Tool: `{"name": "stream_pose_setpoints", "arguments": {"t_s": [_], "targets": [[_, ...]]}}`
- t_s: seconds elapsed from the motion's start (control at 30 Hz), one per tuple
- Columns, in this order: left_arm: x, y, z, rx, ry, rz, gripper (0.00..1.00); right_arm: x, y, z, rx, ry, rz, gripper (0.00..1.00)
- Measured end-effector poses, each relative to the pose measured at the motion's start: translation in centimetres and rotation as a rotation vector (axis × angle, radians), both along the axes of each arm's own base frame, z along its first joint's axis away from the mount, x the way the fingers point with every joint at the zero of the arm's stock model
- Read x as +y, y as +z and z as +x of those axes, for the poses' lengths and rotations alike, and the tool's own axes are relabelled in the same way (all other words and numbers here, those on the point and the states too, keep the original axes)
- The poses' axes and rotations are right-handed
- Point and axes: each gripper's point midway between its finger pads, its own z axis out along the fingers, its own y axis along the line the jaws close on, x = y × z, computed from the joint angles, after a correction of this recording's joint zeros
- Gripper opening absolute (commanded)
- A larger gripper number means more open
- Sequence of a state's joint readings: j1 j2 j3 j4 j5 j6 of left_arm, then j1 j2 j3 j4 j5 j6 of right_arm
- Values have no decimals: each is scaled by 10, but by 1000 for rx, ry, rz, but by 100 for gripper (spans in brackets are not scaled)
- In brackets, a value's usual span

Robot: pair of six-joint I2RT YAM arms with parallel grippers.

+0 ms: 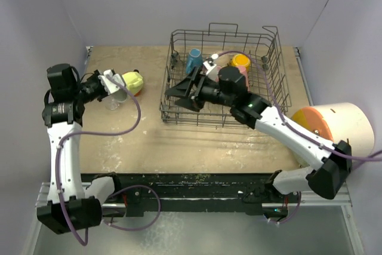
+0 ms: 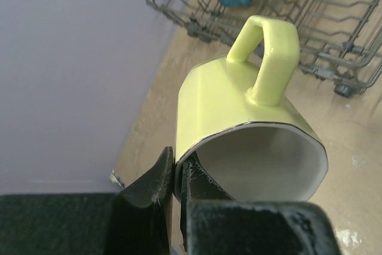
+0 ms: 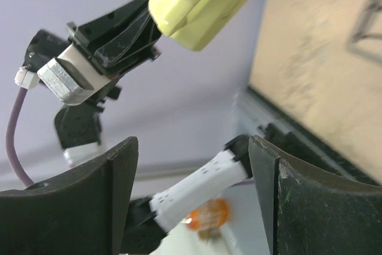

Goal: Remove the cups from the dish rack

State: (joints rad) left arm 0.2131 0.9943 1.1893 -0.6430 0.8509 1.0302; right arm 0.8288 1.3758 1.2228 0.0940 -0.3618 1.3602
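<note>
My left pincer [image 2: 177,168] clenches the rim of a pale yellow-green handled ceramic mug [image 2: 239,100], while my right pincer [image 3: 191,195] stands released, jaws wide, at the grey wire dish rack [image 1: 271,52]'s left side.

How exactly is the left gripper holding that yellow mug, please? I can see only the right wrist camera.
Observer: The left gripper is shut on the rim of the yellow mug, one finger inside and one outside.
Operator: Thank you. Where is the mug relative to the rack?
Observer: It is outside the rack, to its left, above the table.
Operator: And which cups are in the rack?
Observer: At least a blue cup and an orange cup; the right arm covers part of the rest.
</note>
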Motion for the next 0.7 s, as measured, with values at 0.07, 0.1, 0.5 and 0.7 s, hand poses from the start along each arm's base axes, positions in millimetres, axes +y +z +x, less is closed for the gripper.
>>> {"name": "stream_pose_setpoints", "arguments": {"t_s": [0.07,0.1,0.5,0.7], "targets": [[10,-10,11,51,46,13,0,-33,-8,20,-34,-103,-105,78],[15,-16,15,82,67,20,0,-37,-9,22,-38,-114,-121,78],[20,-135,38,536,166,256,0,-147,-39,73,-157,-368,-609,79],[31,-185,53,742,225,345,0,-186,-69,86,-130,-410,-793,77]]}}
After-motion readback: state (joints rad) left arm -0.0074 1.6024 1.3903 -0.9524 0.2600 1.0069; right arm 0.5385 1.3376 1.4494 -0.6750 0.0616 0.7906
